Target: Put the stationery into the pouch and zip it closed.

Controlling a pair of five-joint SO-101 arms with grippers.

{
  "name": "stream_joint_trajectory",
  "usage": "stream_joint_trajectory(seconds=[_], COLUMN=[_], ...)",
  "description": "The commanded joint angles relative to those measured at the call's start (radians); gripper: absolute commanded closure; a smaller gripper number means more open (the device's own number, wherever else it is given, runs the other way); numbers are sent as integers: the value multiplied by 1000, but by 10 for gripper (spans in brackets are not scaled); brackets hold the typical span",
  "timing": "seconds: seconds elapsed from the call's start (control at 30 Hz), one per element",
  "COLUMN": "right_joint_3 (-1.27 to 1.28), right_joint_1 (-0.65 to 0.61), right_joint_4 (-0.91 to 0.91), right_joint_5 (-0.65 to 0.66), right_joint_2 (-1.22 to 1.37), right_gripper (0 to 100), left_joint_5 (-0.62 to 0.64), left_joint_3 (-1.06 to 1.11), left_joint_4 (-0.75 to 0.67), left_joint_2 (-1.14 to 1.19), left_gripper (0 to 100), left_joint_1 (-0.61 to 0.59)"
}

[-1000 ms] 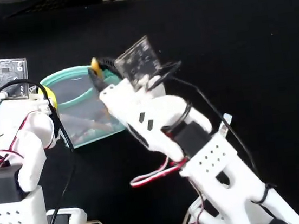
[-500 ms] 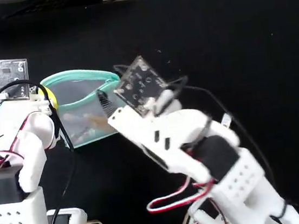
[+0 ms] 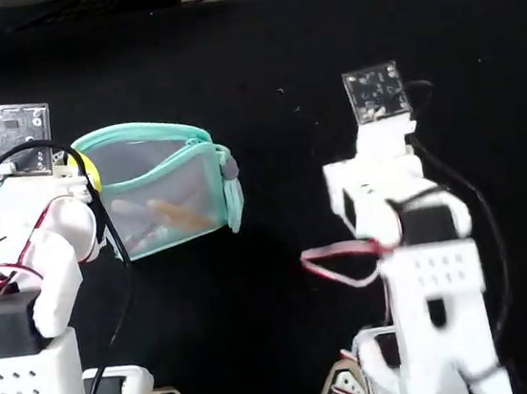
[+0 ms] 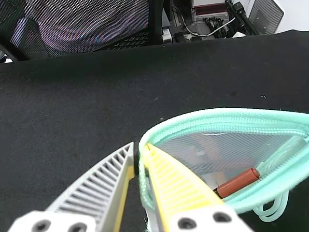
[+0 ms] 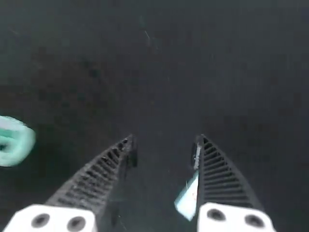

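Pouch [image 3: 158, 196], left of centre in the high view, holding a brown pen [image 4: 237, 181]; zip still open. Left gripper [image 4: 140, 152] pinches its rim; right gripper [image 5: 164, 145] spread wide, empty. Closing the zip still remains.

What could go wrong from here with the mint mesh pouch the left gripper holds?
The left gripper pinches just the rim of the mint-green mesh zip pouch, so the fabric could slip free.
The zip is still open, so the reddish-brown pen inside could slide out.
A small pale-blue piece sits beside the open right gripper; if it is stationery, it may get left out.
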Motion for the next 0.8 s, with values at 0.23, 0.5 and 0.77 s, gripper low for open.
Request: stream_joint_trajectory(seconds=[0.23,0.5,0.77], right_joint_3=[-277,-492,-556], right_joint_1=[150,232,221], right_joint_4=[-2,77,86], right_joint_5=[-11,-11,-11], right_joint_2=[720,1021,1121], right_gripper=[797,797,890], left_joint_5=[-12,-12,-12], left_joint_3=[260,259,260], left_joint_4=[-100,-100,-97], left_joint_2=[28,28,26], left_gripper=[970,970,970], left_joint_1=[-1,7,7])
